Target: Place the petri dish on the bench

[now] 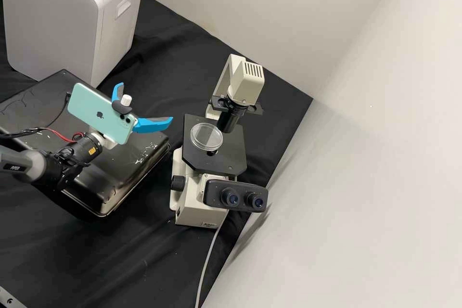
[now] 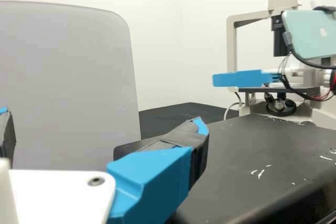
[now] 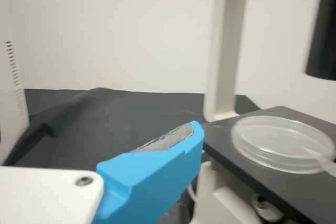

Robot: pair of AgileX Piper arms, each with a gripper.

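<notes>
Right claw [image 1: 143, 103], partly cropped, gapes near petri dish [image 1: 206, 135] on microscope [image 1: 192, 202].

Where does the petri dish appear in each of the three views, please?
High view: the petri dish lies at the centre, on the microscope's black stage.
Right wrist view: the dish is on that stage, just beyond the right arm's fingers.
Left wrist view: the stage is edge-on, far off; I cannot make out the dish.
Shared landmark: the microscope's pale upright pillar.

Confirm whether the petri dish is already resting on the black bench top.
No, the petri dish sits on the microscope stage, raised above the bench.
</notes>
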